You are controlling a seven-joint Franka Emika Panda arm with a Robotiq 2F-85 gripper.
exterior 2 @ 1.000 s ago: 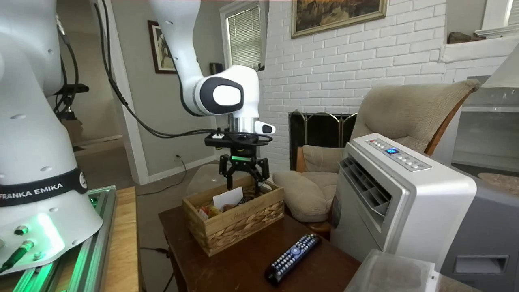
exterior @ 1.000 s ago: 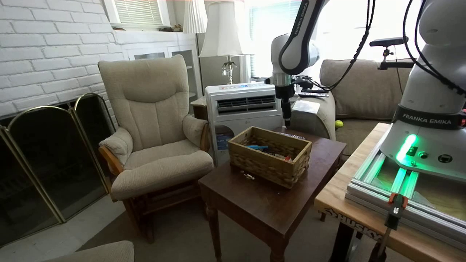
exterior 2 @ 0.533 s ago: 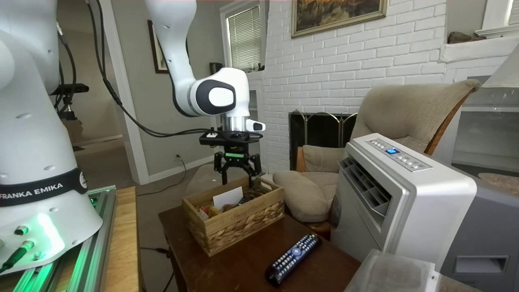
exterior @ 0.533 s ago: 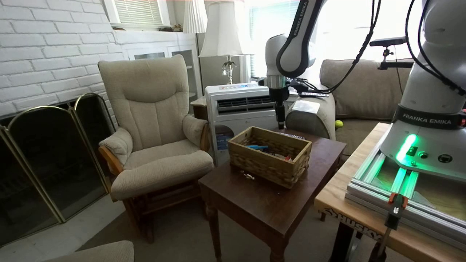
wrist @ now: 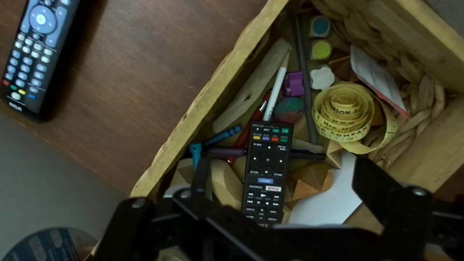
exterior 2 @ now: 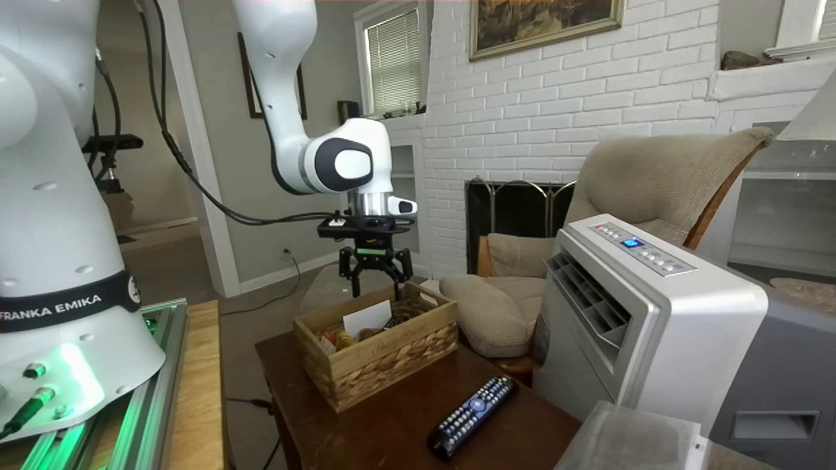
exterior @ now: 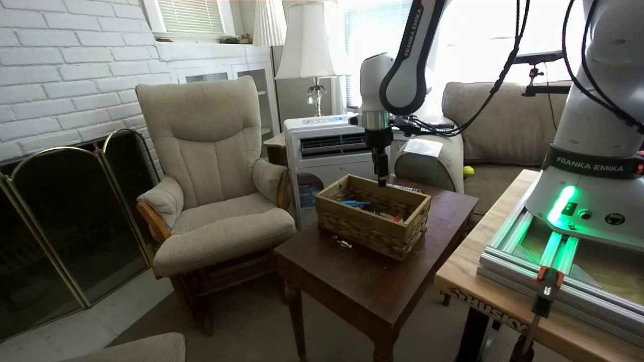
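Our jaws stand wide apart and empty over the basket (wrist: 217, 87), where the remote (wrist: 267, 159) lies near the tape (wrist: 342, 108). For a clean grip, we'd straddle the remote's narrow width, descend straight without brushing the basket, and close gently, as it seems unevenly supported and may tip.

Your claw (exterior 2: 377, 292), matt; the basket (exterior 2: 379, 351), smooth wood framing rough woven fibre. In it you see an inner remote (wrist: 267, 159), matt plastic, and smooth, matt paper (exterior 2: 366, 318). Worktop (wrist: 145, 72): smooth, low-gloss wood; near its edge, an outer remote (wrist: 36, 58), glossier plastic.
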